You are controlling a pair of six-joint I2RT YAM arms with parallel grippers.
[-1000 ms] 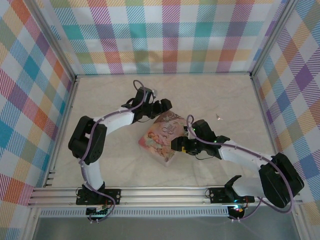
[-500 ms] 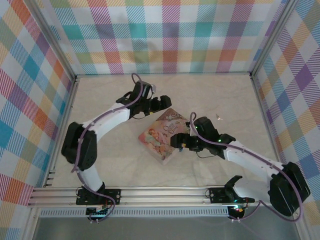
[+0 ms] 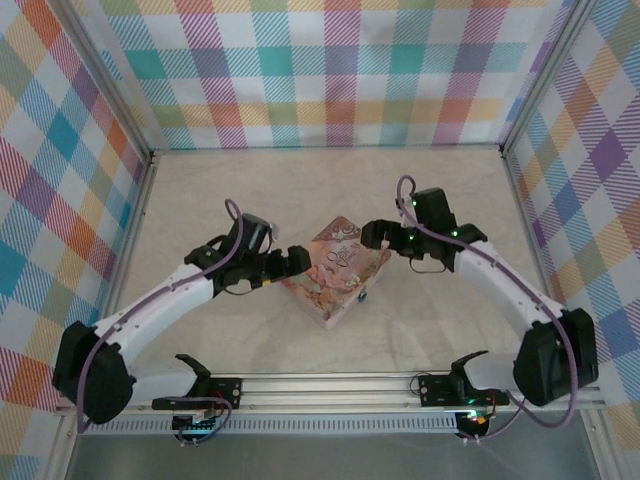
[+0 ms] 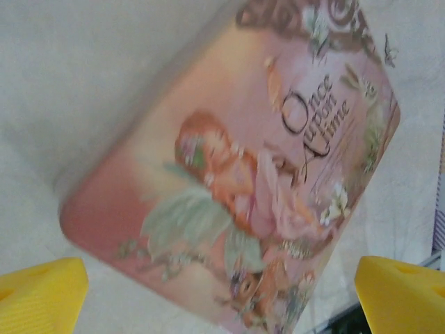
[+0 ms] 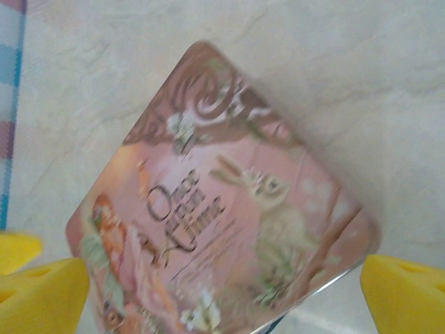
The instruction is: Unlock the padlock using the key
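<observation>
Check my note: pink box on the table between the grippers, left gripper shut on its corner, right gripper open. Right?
No: the left gripper is open, not shut on the pink box; the left wrist view shows its fingers spread wide. The rest stands.

Bright, even overhead light, soft faint shadows, sharp top view, both wrist views blurred and hazy

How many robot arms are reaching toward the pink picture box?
2. The left arm reaches the pink box from its left side, the right arm from its far right side. Each arm's fingers are spread open.
</observation>
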